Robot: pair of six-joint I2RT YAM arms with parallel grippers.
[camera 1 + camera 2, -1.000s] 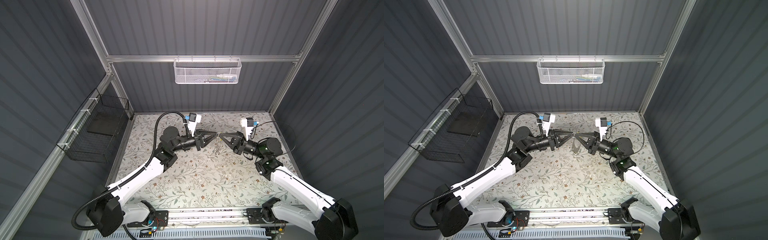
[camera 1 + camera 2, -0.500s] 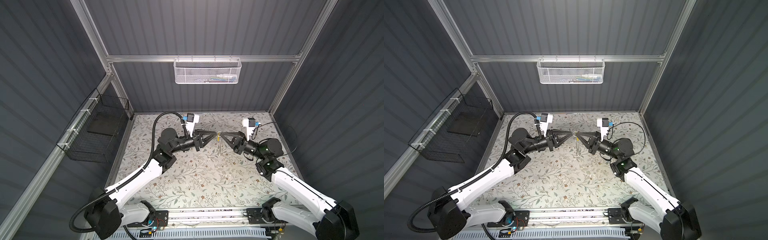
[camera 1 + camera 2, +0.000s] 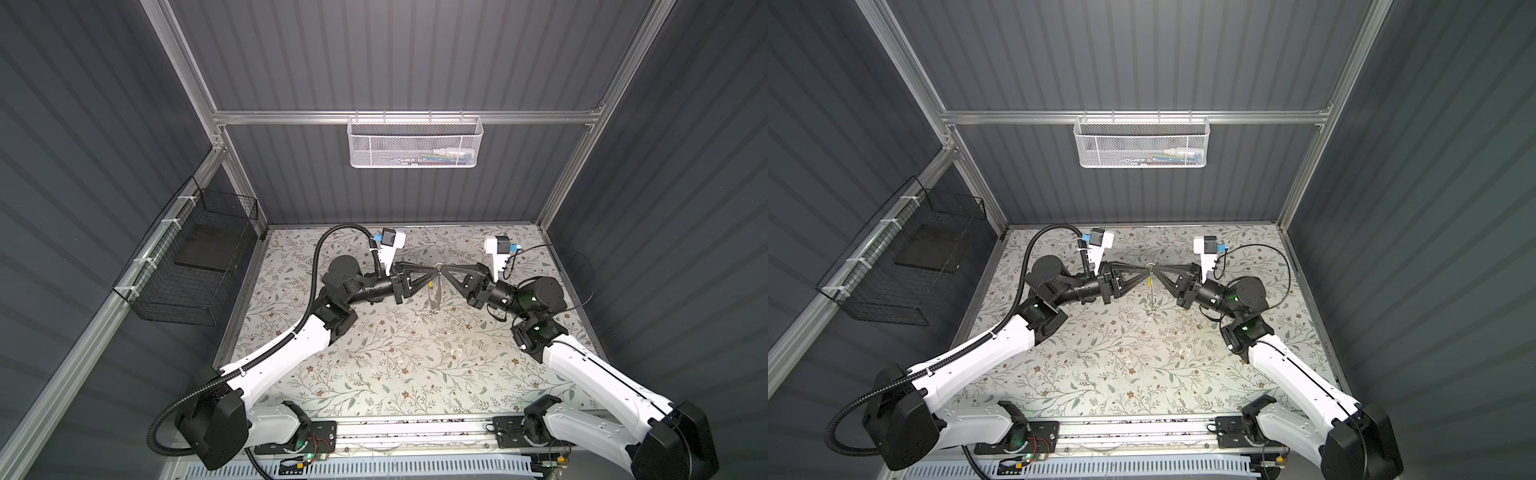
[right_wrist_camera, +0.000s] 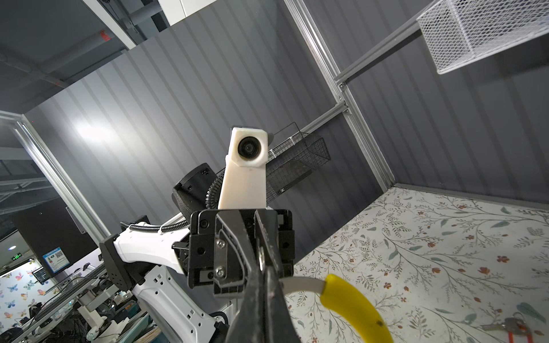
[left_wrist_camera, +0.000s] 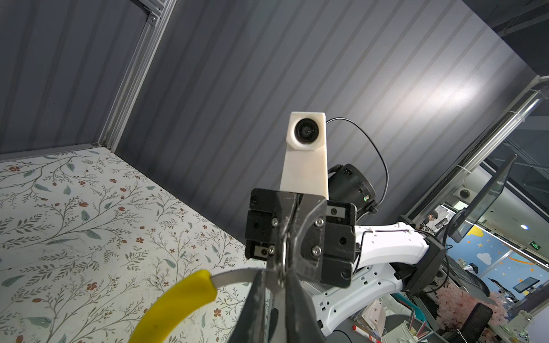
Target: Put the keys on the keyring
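Hanging on the rail [image 3: 291, 117] — mesh basket [image 3: 374, 145], small items [image 3: 446, 156] inside

Table [image 3: 374, 374] notes. We are recording a flat top covered by a pale sheet [image 3: 1092, 374] printed with grey-green twigs and small red-brown flowers; it is showing in both top views and in both wrist views. The sheet is lying flat and is reaching the walls on the far side and on both flanks. We are seeing pale scuff marks [image 3: 415, 324] near its middle. A metal rail [image 3: 415, 430] is running along the near edge. In the right wrist view the keys [image 4: 509, 326] are lying directly on the sheet, silvery metal joined to a red tag. We are not picking them out in the top views.
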